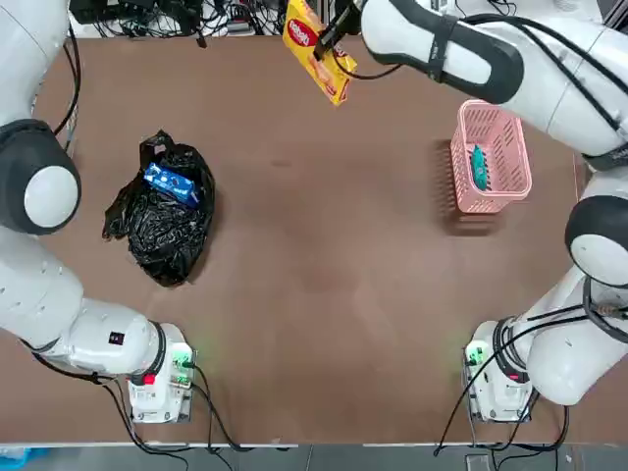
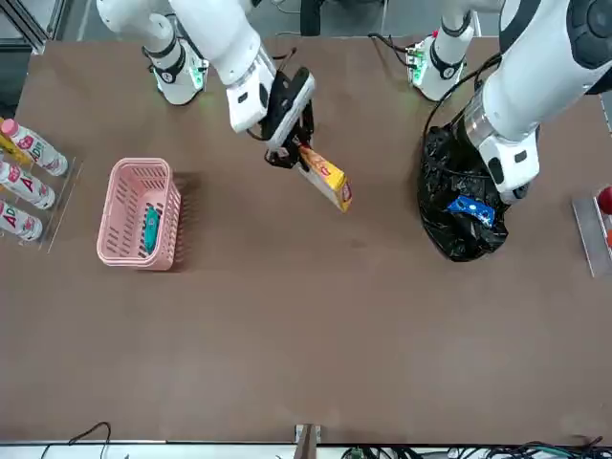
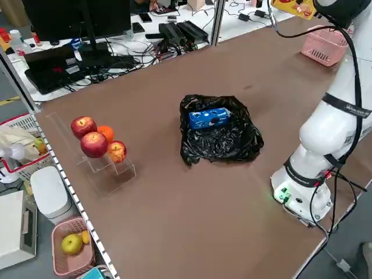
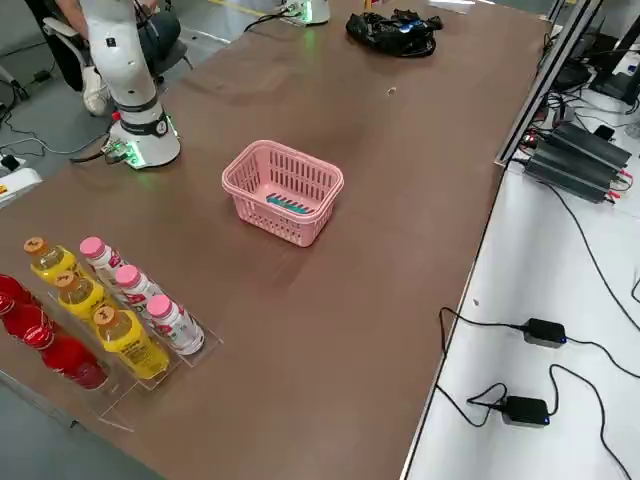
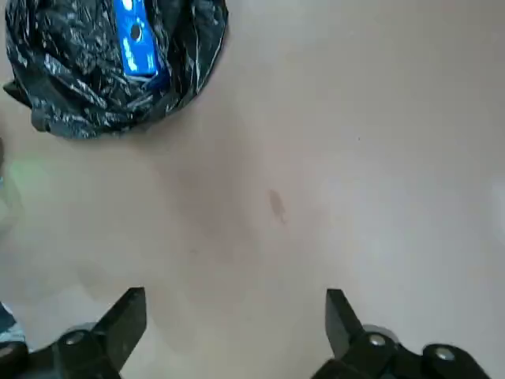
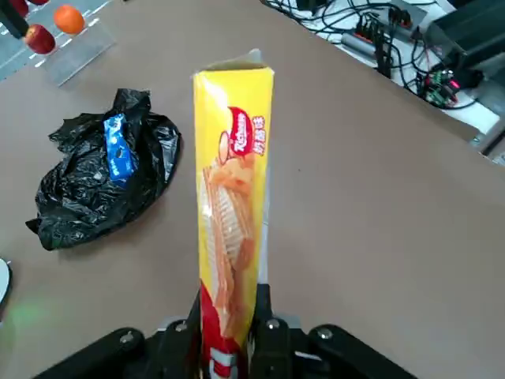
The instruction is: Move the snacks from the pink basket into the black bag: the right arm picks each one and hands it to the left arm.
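My right gripper point(image 6: 229, 316) is shut on the lower end of the yellow snack point(image 1: 316, 51), holding it in the air over the far middle of the table point(image 2: 325, 179). The pink basket point(image 1: 493, 157) stands on the right with the teal snack point(image 1: 478, 167) lying inside it. On the left lies the black bag point(image 1: 162, 214), and the blue snack point(image 1: 172, 183) rests in its open top. My left gripper point(image 5: 233, 304) hangs open and empty above bare table, a little way from the bag point(image 5: 110, 71).
Bottles point(image 4: 110, 310) stand in a clear rack at the right edge of the table. Apples and an orange point(image 3: 96, 139) sit on a clear stand at the left edge. Cables and power bricks point(image 4: 570, 150) lie beyond the far edge.
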Available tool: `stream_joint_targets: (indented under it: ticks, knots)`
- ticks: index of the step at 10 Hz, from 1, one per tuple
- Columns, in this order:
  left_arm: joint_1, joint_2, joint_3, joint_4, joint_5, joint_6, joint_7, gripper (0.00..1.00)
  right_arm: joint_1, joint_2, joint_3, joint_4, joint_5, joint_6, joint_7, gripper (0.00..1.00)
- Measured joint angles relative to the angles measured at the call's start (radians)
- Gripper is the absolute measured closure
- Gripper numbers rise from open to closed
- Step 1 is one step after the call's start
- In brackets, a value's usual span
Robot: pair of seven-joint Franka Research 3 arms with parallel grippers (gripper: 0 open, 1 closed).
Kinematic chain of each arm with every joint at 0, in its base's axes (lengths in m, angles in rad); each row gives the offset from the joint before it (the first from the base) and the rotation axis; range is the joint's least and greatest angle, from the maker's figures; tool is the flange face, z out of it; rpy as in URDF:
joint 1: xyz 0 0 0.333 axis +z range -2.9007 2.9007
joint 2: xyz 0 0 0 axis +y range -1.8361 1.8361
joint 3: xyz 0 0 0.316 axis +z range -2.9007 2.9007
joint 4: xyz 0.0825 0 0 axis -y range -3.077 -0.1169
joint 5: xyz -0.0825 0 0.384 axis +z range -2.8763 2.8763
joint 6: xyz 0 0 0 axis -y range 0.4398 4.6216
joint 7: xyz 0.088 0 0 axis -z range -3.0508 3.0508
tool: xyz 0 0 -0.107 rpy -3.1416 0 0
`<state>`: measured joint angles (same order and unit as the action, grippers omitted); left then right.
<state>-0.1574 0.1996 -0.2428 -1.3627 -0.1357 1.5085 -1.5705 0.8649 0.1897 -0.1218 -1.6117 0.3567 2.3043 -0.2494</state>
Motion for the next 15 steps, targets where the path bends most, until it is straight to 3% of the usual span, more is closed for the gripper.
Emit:
stream_joint_targets:
  ticks: [6, 11, 15]
  knots:
    - [0.000, 0.000, -0.038, 0.012, -0.110, 0.038, -0.057, 0.00, 0.115, 0.082, -0.001, 0.047, 0.000, 0.119, 0.108, 0.76]
    - [-0.012, 0.011, -0.046, 0.012, -0.121, 0.081, -0.069, 0.00, 0.128, 0.086, -0.003, 0.054, -0.001, 0.122, 0.157, 0.76]
    - [-0.037, 0.034, -0.060, 0.012, -0.131, 0.098, -0.083, 0.00, 0.168, 0.111, -0.006, 0.109, -0.012, 0.119, 0.222, 0.76]
